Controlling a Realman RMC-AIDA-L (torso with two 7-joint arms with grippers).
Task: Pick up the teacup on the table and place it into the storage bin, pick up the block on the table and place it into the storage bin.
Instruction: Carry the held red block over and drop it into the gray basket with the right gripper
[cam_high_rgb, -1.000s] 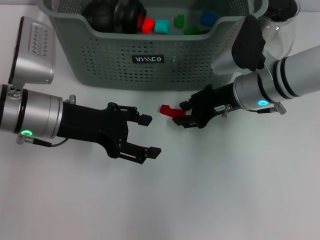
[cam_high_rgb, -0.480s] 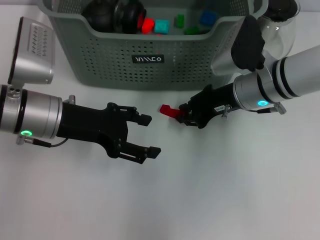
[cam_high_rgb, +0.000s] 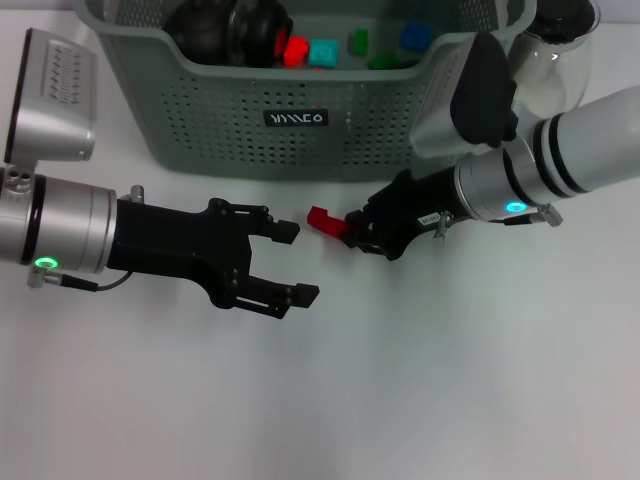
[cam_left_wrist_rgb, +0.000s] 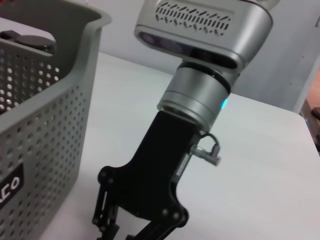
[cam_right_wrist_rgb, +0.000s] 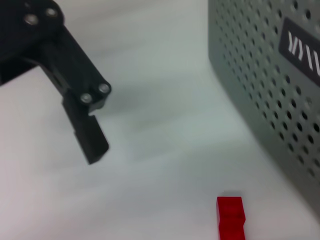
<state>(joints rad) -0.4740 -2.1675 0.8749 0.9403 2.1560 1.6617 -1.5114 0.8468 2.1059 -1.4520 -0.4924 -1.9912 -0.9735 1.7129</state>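
A small red block (cam_high_rgb: 322, 220) sticks out from the tip of my right gripper (cam_high_rgb: 352, 231), which is shut on its near end just in front of the storage bin (cam_high_rgb: 300, 110). In the right wrist view the red block (cam_right_wrist_rgb: 230, 217) shows close over the white table beside the storage bin (cam_right_wrist_rgb: 270, 80). My left gripper (cam_high_rgb: 298, 264) stands open and holds nothing, a short way left of the block. No teacup shows on the table. Dark round objects (cam_high_rgb: 230, 30) lie in the bin; I cannot tell what they are.
Red (cam_high_rgb: 295, 50), teal (cam_high_rgb: 322, 52), green (cam_high_rgb: 358, 42) and blue (cam_high_rgb: 415, 35) blocks lie inside the bin. A clear glass carafe (cam_high_rgb: 560, 55) stands at the bin's right end, behind my right arm. White table (cam_high_rgb: 400, 400) stretches in front.
My right gripper closed on the red block and carried it a little to the left, toward the left gripper. The left arm barely moved.
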